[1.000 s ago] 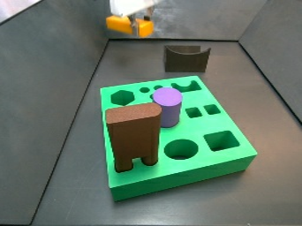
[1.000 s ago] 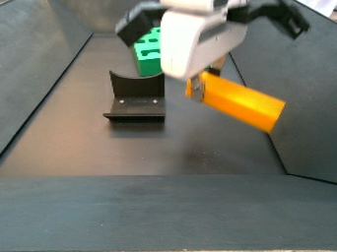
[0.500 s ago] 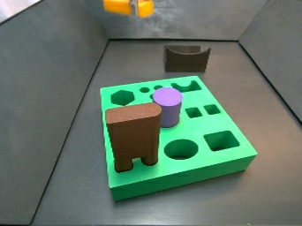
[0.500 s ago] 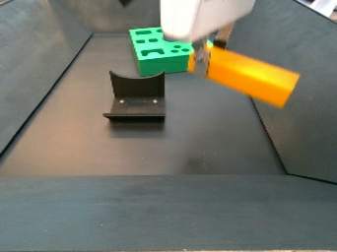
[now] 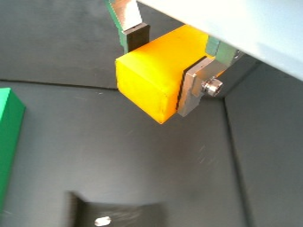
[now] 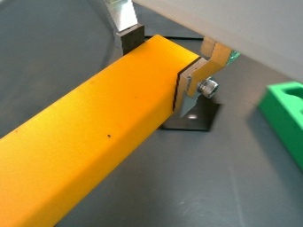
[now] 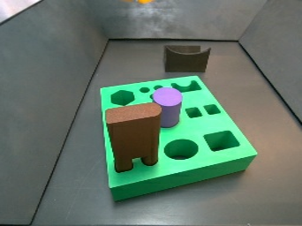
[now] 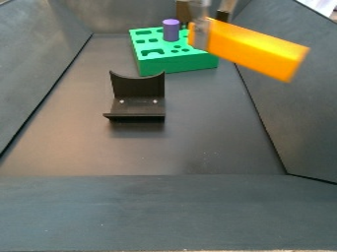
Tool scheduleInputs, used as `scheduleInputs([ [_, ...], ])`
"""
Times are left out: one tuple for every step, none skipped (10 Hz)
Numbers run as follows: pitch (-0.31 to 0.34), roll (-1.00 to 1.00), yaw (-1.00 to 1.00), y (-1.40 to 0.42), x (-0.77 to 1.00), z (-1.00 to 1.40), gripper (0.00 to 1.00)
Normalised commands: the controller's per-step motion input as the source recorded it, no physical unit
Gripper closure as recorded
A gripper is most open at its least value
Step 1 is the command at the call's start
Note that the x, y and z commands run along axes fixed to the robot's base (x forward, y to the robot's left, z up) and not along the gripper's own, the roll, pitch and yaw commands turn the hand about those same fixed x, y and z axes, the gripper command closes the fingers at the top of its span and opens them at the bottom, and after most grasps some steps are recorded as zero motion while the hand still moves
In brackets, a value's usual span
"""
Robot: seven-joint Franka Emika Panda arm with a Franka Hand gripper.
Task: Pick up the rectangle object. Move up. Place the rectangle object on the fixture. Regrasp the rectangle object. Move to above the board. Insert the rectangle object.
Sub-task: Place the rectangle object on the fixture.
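The gripper (image 5: 168,64) is clamped on the rectangle object (image 6: 101,146), silver fingers (image 5: 196,82) pressing its smooth orange-yellow sides, high above the floor. Below sits the dark notched fixture (image 8: 134,97). Beyond, the green board (image 7: 175,139) with cut-out holes carries a brown block (image 7: 132,135) and purple cylinder (image 7: 168,106).

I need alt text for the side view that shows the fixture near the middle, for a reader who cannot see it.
The claw, at the top edge, holds the orange-yellow rectangle object high above the dark floor. Below and to the left, the dark fixture stands empty on the floor. Behind it lies the green board, with a purple cylinder standing in it.
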Motion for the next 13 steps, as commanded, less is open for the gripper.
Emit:
scheduleInputs([
  [-0.057,0.07,-1.0,-0.41,1.0,-0.12,1.0],
  [-0.045,0.08,-1.0,-0.29,1.0,-0.08,1.0],
  [-0.037,0.08,-1.0,-0.25,1.0,-0.07,1.0],
  [-0.026,0.09,-1.0,-0.13,0.87,-0.06,1.0],
  [-0.016,0.1,-1.0,-0.09,0.78,-0.05,1.0],
  [0.003,0.12,-1.0,-0.05,0.61,-0.03,1.0],
  [0.028,0.14,-1.0,-0.01,0.43,-0.03,1.0],
  [0.058,0.17,-1.0,0.0,0.3,-0.02,1.0],
  [0.081,0.16,-0.73,0.0,0.17,-0.02,1.0],
  [0.098,0.16,-0.49,0.0,0.06,-0.02,1.0],
  [0.094,0.16,-0.27,0.0,0.02,0.01,1.0],
  [0.111,-1.0,-0.14,-0.97,0.69,0.17,1.0],
  [0.111,-1.0,-0.12,-0.97,0.69,0.16,1.0],
])
